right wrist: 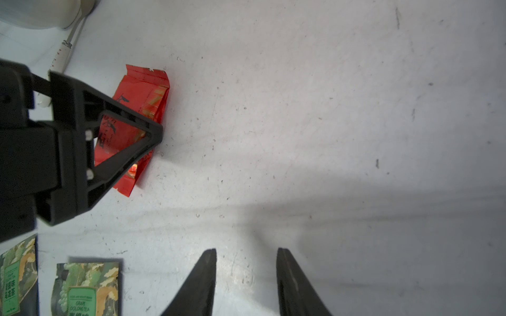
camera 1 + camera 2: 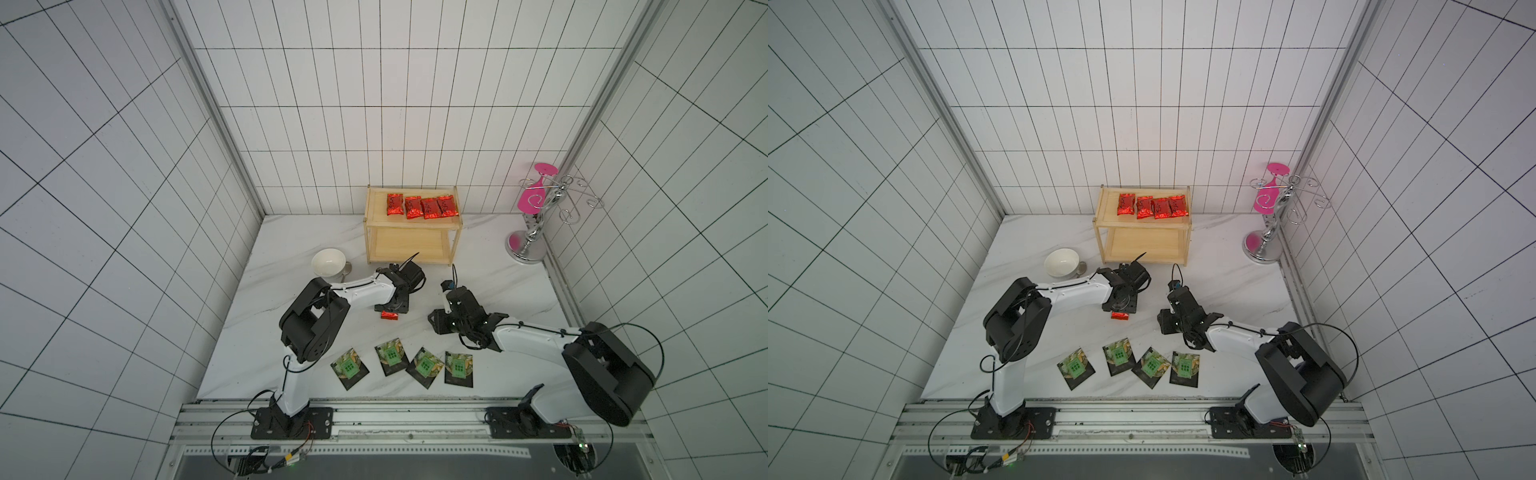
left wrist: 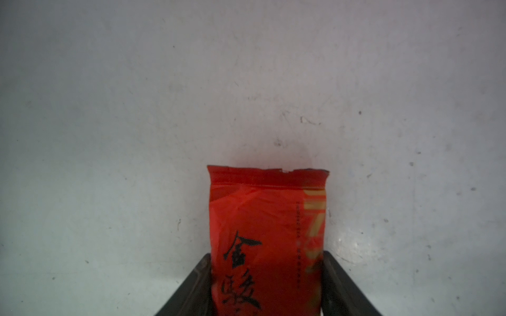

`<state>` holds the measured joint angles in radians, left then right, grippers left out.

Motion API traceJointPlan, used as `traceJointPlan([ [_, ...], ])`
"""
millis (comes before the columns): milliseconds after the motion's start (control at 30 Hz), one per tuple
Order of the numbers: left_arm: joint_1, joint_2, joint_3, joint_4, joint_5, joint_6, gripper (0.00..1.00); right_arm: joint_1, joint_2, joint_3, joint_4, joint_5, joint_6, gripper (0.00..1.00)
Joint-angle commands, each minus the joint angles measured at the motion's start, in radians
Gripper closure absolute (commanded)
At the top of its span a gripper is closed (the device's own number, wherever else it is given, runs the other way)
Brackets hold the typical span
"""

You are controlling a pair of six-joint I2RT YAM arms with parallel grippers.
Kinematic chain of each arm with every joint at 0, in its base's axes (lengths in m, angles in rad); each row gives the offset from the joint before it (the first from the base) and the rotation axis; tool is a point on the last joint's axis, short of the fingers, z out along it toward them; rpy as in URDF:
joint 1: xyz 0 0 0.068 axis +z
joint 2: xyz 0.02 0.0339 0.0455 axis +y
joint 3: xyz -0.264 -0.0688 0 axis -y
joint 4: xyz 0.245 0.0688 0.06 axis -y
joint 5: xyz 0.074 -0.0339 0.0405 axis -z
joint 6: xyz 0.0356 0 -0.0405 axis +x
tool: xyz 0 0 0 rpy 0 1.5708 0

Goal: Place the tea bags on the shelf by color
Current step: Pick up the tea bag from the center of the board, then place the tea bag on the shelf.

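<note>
One red tea bag lies on the white marble table between the arms. My left gripper points down over it, and its fingers are at both long sides of the red packet, closing on it. From the right wrist view the packet still rests on the table under the left gripper's fingers. My right gripper hovers open and holds nothing, to the right of the packet. Several red tea bags lie in a row on the top tier of the wooden shelf. Several dark green-labelled tea bags lie in a row near the front edge.
A white bowl with a spoon stands left of the shelf, behind the left arm. A chrome wire stand holding a pink glass occupies the back right corner. The shelf's lower tier holds nothing.
</note>
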<state>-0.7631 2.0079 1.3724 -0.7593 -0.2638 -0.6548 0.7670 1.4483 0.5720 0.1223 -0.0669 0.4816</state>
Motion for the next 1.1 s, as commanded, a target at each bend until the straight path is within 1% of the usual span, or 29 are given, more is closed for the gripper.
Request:
traceJointPlan([
  [0,0.008,-0.001,-0.001,0.007,0.004,-0.005,0.4,-0.001,0.012,0.022,-0.003,-0.002,-0.008,0.6],
  [400,0.018,-0.034,-0.001,0.017,0.012,0.0,0.43,-0.002,0.012,0.026,-0.009,0.004,-0.009,0.6],
  [667,0.037,-0.07,0.047,-0.029,0.014,0.02,0.43,-0.002,0.015,0.035,-0.014,0.013,-0.012,0.6],
  [833,0.069,-0.125,0.115,-0.099,-0.001,0.048,0.43,-0.001,0.006,0.044,-0.017,0.017,-0.016,0.6],
  [933,0.086,-0.163,0.196,-0.165,-0.031,0.079,0.43,-0.001,-0.001,0.052,-0.017,0.009,-0.019,0.6],
  [1067,0.117,-0.194,0.311,-0.224,-0.033,0.125,0.43,-0.002,-0.025,0.051,-0.019,0.01,-0.02,0.6],
])
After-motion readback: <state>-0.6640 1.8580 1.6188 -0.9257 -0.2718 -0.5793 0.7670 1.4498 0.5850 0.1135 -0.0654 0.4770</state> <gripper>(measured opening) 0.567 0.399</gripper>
